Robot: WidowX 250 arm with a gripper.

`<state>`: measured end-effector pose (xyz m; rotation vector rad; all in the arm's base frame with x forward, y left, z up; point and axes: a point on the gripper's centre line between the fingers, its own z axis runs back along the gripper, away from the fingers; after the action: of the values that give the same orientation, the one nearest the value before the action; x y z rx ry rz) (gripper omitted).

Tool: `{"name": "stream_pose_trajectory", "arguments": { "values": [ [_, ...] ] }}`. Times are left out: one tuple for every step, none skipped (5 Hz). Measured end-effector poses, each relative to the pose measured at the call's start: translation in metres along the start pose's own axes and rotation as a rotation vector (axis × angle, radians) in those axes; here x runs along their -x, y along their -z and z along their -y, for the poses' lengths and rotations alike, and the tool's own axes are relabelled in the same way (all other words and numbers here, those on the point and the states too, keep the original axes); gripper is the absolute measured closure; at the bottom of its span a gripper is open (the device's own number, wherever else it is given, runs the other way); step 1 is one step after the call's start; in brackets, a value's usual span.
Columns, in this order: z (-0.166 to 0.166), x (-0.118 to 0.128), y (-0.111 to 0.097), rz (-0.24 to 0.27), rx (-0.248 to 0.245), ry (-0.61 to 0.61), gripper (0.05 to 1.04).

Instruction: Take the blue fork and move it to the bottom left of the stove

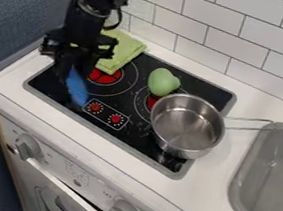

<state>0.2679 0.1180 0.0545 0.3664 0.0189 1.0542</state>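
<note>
the blue fork [77, 86] lies right under the jaws of the gripper [69, 71], its upper end meeting them and the rest slanting down and a little to the right in the view, toward the front edge of the stove [102, 133]. that slant is what the coming move turns on: the long axis leads away from the jaws toward the red-knobbed control panel [105, 114], while the stove's bottom left corner is down and to the left of them.

whether the jaws are spread, pressed together or pinching the fork, i cannot tell – black parts over a black hob hide it. the fork's upper end goes in among them, so my guess is that it is held, or very nearly.

if so, what is called for is small: a short shift left of where the jaws are, then a gentle lowering, with the free end kept off the panel. let go too high, it could tip or slide over the rim.

there is only the one arm, so nothing else is nearer. to the right of the jaws are the green cloth [121, 52], the green vegetable-like toy [163, 82] and, farther off, the metal pot [187, 125] – all out of the way of that leftward move.
</note>
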Motion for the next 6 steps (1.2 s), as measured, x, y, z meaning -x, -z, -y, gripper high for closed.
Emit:
{"name": "stream_pose_trajectory", "arguments": {
  "values": [
    [-0.009,0.006,0.017,-0.058,0.025,0.045,0.711],
    [-0.006,0.005,0.018,-0.06,0.056,0.027,0.711],
    [0.001,0.011,0.032,-0.074,0.014,-0.008,0.711],
    [0.004,0.009,0.034,-0.068,0.029,-0.053,0.711],
    [0.003,0.01,0.043,-0.074,-0.004,-0.103,0.711],
    [0.001,0.01,0.045,-0.094,0.011,-0.114,0.711]
  ]
}}
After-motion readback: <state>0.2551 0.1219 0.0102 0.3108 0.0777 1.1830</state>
